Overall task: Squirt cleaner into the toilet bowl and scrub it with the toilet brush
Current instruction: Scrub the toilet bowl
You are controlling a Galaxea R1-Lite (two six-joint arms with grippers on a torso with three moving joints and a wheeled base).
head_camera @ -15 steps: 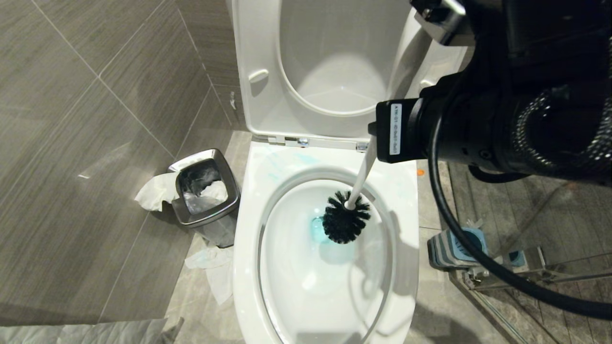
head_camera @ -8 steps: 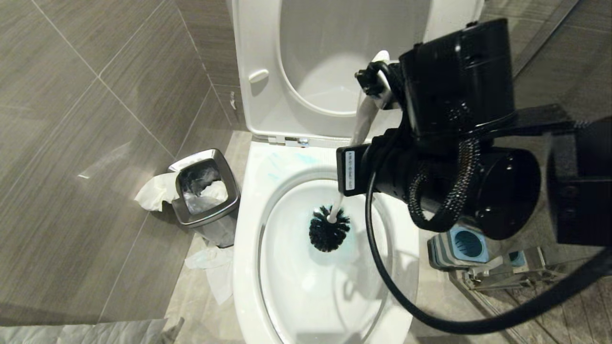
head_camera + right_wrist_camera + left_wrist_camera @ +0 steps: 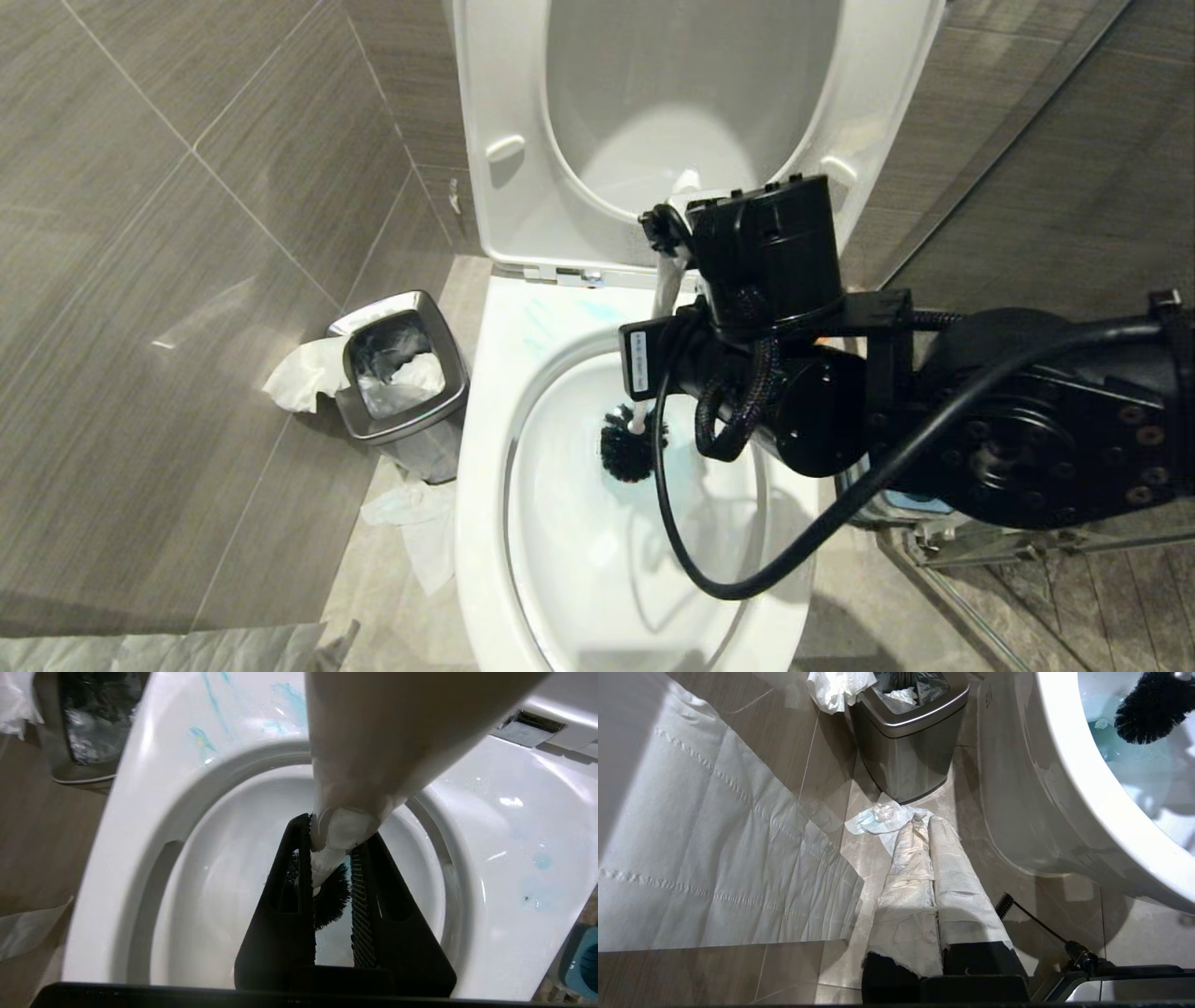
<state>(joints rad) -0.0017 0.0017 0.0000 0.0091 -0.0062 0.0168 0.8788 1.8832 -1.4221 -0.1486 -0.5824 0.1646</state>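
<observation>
Over the toilet bowl, the right end effector is clamped on the white handle of the toilet brush, whose black bristle head sits low inside the bowl near blue-tinted water. Blue cleaner streaks mark the back rim. On the floor just beside the bowl, a small steel bin holds crumpled paper and a plastic liner. The left end effector, paper-wrapped, is closed with nothing in it, well above the floor beside the bowl.

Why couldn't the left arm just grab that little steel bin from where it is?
Probably it could: the left gripper, shut and paper-wrapped, points toward the steel bin, with only crumpled tissue on the floor between them.
</observation>
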